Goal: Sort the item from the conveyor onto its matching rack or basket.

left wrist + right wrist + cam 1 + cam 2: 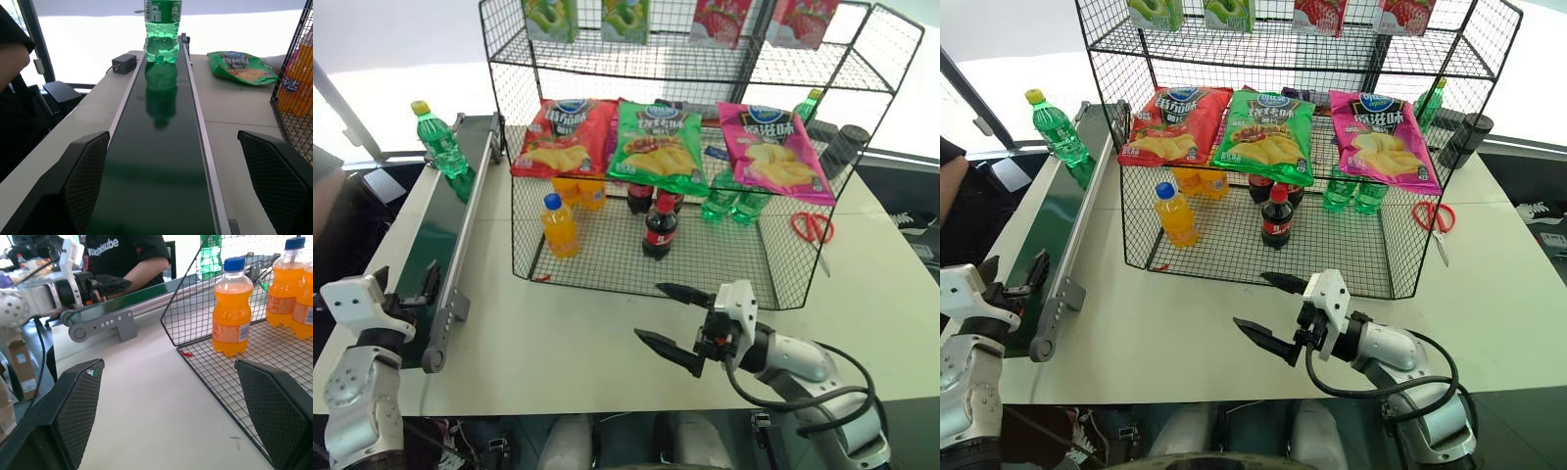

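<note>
Open left pincer [429, 279] over near conveyor [440, 225] end, bottle [440, 142] far up-belt

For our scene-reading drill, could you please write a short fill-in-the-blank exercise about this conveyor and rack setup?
1. The green soda bottle stands on the ____, at its far end.
2. The cap of the green soda bottle is ____.
3. The left gripper has its fingers ____, one on each side of the belt's near end.
4. In the rack, the front orange drink bottle has a ____ cap.

Missing words: conveyor; yellow; open; blue
</note>
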